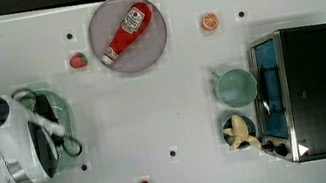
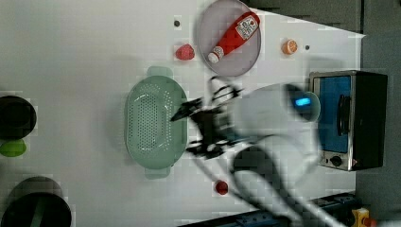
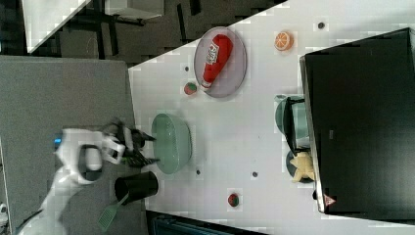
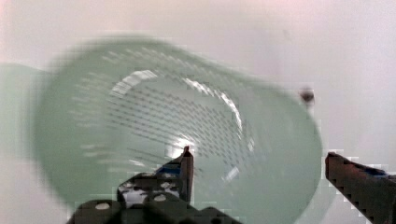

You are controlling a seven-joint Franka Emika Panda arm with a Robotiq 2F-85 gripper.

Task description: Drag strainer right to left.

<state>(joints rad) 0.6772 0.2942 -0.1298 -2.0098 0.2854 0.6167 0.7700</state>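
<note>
The fingers (image 4: 187,161) are standing wide apart over the strainer (image 4: 154,140), risking nudging its rim while pulling clear.

Robot lab: toy food, white table (image 1: 163,106), Franka arm (image 1: 4,150).

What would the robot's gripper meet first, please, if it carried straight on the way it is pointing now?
Probably the pale mint-green oval plastic strainer. In the wrist view the open gripper straddles its wide rim, one finger over the perforated bottom, the other outside. Depth is unclear, so contact can't be confirmed.
</note>
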